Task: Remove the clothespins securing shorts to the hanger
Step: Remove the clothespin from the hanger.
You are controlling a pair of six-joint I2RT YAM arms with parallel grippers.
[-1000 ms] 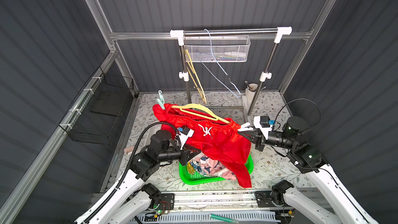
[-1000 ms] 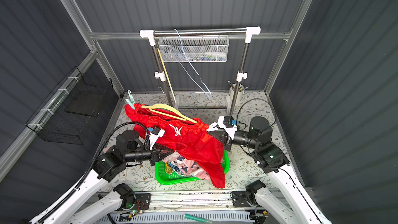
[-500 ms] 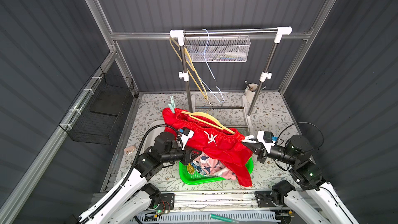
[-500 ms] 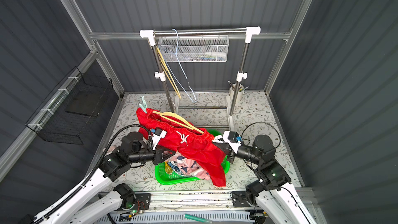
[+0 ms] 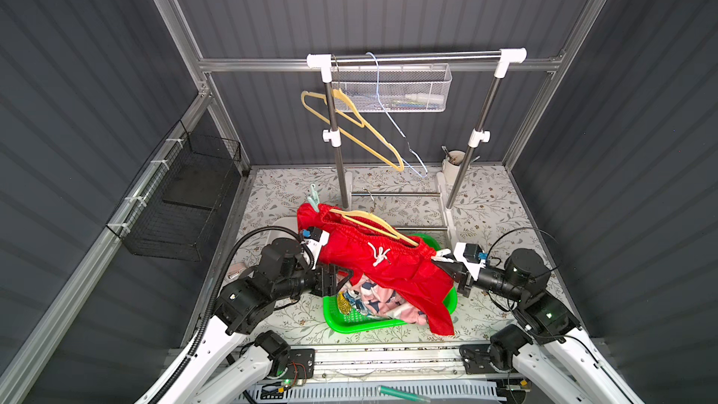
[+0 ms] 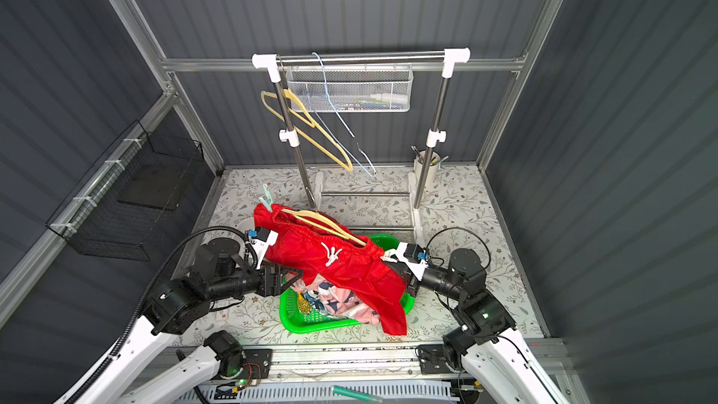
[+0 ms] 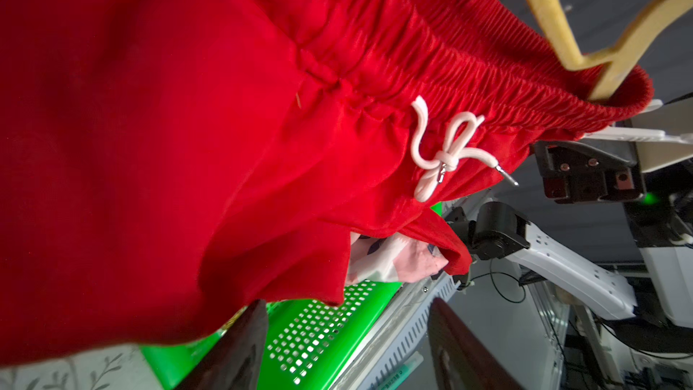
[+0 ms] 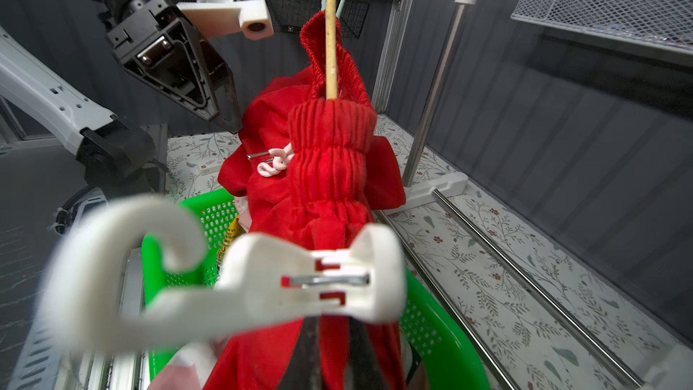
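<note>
Working the mint clothespin off the farther, left-hand end of the waistband is, as we judge it, the step in hand. The right gripper [image 5: 450,268] is closed on the cloth just below the white peg, whose mouth appears to bite the gathered elastic of the red shorts [image 5: 349,254]. The right arm reaches in low from its side, wrist roughly level and gripper pointing across at the waistband end. Opposite it, the left arm comes in just as low, and the left gripper [image 7: 347,305] sits beside the hanging red cloth with its jaws well apart and nothing between them. Directly below both lies the green basket [image 5: 349,326], with printed shorts [image 5: 388,301] heaped inside and one red leg draped over its rim. We think the next move calls for the left gripper to go to the mint peg. The closed right gripper is well placed to steady the fabric so the whole garment does not follow. Further back, the yellow hanger [image 5: 373,223] slants up through the waistband. At its far end the mint clothespin [image 5: 312,198] stands upright on the cloth. Behind everything stands the rack [image 5: 415,58], carrying two bare hangers and a wire tray [image 5: 392,91].
</note>
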